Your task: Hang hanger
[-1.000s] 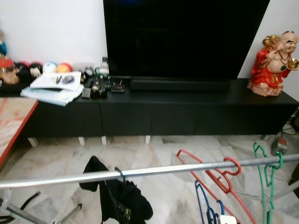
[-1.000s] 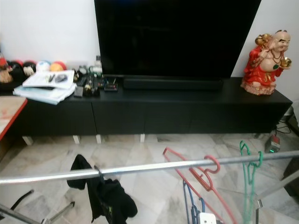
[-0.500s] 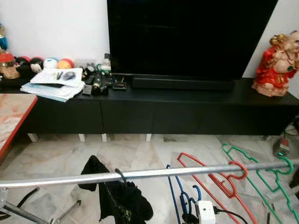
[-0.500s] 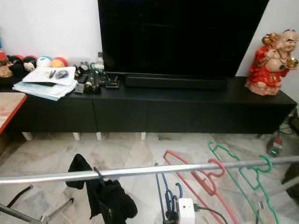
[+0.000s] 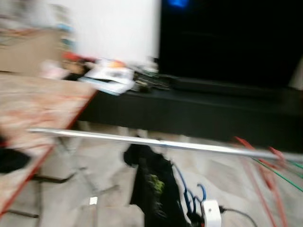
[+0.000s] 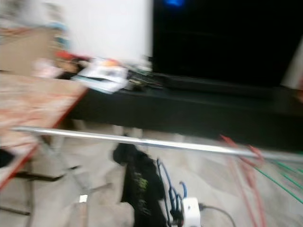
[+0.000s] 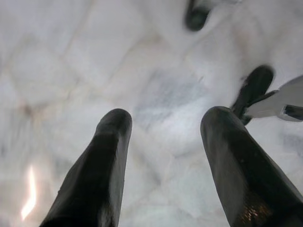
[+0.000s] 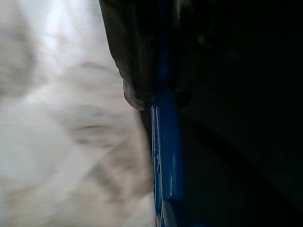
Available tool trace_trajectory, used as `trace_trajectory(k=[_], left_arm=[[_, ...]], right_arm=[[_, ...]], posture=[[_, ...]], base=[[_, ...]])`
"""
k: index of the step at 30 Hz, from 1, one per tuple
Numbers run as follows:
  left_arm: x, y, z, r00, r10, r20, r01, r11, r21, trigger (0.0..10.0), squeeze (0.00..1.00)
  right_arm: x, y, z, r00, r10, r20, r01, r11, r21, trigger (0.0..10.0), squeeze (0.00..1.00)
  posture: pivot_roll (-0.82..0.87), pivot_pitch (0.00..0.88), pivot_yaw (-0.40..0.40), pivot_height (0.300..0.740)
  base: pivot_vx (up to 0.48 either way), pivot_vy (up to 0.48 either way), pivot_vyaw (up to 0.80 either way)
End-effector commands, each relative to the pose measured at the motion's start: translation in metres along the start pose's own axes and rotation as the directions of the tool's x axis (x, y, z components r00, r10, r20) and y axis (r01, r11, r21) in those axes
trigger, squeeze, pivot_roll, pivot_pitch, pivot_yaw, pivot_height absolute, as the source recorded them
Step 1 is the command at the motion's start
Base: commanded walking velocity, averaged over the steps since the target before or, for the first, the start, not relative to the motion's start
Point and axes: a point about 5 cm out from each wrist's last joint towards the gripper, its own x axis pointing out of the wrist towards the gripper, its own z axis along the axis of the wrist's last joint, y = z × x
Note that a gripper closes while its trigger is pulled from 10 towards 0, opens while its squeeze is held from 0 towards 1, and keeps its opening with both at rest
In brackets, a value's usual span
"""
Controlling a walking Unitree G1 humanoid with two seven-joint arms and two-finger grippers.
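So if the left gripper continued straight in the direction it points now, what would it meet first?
Most likely the marble floor. The left gripper is open and points down at bare tiles; nothing lies between its fingers, though depth is hard to judge.

Left gripper [image 7: 163,156], two long black fingers [image 7: 102,175], smooth, glossy, rounded at the tips, widening toward the base, faint speckled wear low on one finger, right gripper [image 8: 158,101], dark blurred finger [image 8: 132,56], rounded tip, matte black surface

One metal rail [image 5: 156,142], one black garment [image 5: 154,189], perhaps three hangers [image 5: 187,194].
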Motion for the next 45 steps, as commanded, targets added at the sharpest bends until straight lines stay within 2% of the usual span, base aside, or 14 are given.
trace_trajectory(k=[1,10,15,18,24,32,41,45], left_arm=[[0.001,-0.003,0.037,0.994,-0.008,0.111,0.004,0.999,0.04,10.0,0.0],[0.001,-0.003,0.036,0.994,-0.004,0.112,0.001,1.0,0.029,10.0,0.0],[0.001,-0.003,0.036,0.994,-0.005,0.111,0.002,1.0,0.031,10.0,0.0],[0.001,-0.002,0.036,0.993,-0.004,0.115,0.0,0.999,0.035,10.0,0.0],[0.001,-0.002,0.037,0.993,-0.002,0.116,-0.002,0.999,0.034,10.0,0.0],[0.001,-0.001,0.035,0.994,-0.005,0.11,0.001,0.999,0.036,10.0,0.0],[0.001,-0.002,0.036,0.994,-0.008,0.113,0.004,0.999,0.033,10.0,0.0],[0.001,-0.002,0.036,0.994,-0.01,0.112,0.006,1.0,0.029,10.0,0.0]], right_arm=[[0.001,-0.01,0.019,0.997,-0.037,0.064,0.038,0.999,-0.014,10.0,0.0],[0.005,-0.015,0.046,0.981,-0.09,0.17,0.094,0.995,-0.02,10.0,0.0],[0.007,-0.011,0.059,0.97,-0.08,0.228,0.088,0.996,-0.027,10.0,0.0],[0.009,-0.008,0.076,0.954,-0.062,0.293,0.079,0.996,-0.048,10.0,0.0],[0.01,-0.005,0.096,0.927,-0.061,0.371,0.088,0.995,-0.055,10.0,0.0],[0.005,-0.003,0.091,0.906,-0.065,0.418,0.103,0.992,-0.07,10.0,0.0],[0.009,0.001,0.124,0.885,-0.045,0.464,0.107,0.988,-0.108,10.0,0.0],[0.012,0.006,0.135,0.894,-0.015,0.447,0.084,0.987,-0.134,10.0,0.0]], posture=[[0.12,0.0,-0.062,0.74],[0.12,0.0,-0.057,0.74],[0.12,0.0,-0.054,0.74],[0.11,0.0,-0.052,0.74],[0.12,0.0,-0.058,0.74],[0.11,0.0,-0.056,0.74],[0.12,0.0,-0.065,0.74],[0.12,0.0,-0.067,0.74]], base=[[0.0,0.0,0.0],[0.0,0.0,0.0],[0.0,0.0,0.0],[0.0,0.0,0.0],[0.0,0.0,0.0],[0.0,0.0,0.0],[0.0,0.0,0.0],[0.0,0.0,0.0]])
